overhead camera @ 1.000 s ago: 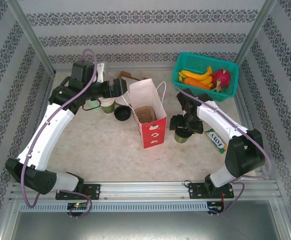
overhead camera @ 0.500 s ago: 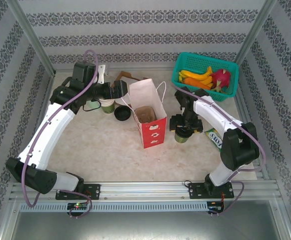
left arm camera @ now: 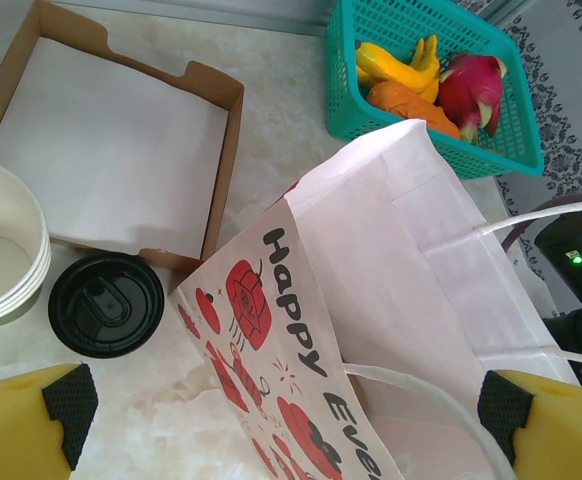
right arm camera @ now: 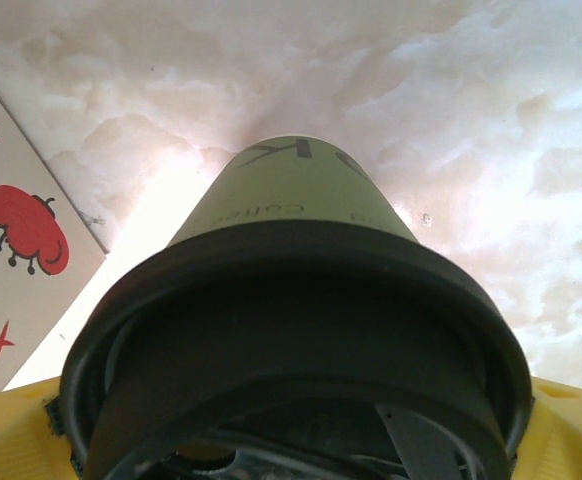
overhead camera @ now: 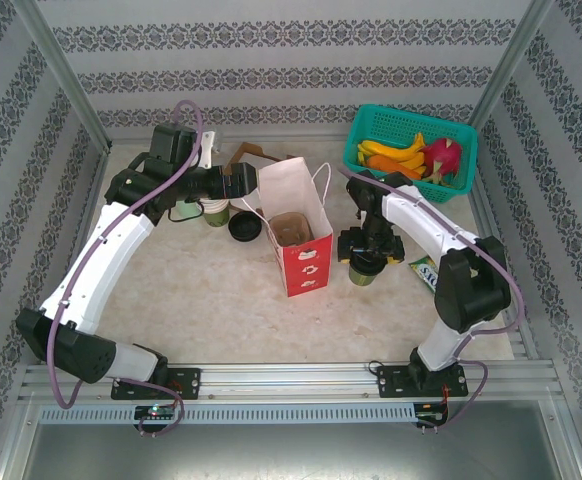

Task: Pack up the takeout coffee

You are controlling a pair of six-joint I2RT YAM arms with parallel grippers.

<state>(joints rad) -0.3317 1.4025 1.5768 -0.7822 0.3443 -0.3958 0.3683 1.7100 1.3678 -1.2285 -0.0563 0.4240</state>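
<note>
Now grasp step: right jaws wide open, straddling lidded coffee cup on counter beside paper bag, not gripping. Left jaws wide open, empty, by bag rim. Next likely: close, lift into bag.

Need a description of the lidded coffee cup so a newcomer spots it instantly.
Find the white paper bag with red print standing mid-table. Just right of it stands a small green cup. It alone wears its black lid; the cups left of the bag are open, with a loose lid beside them.
</note>
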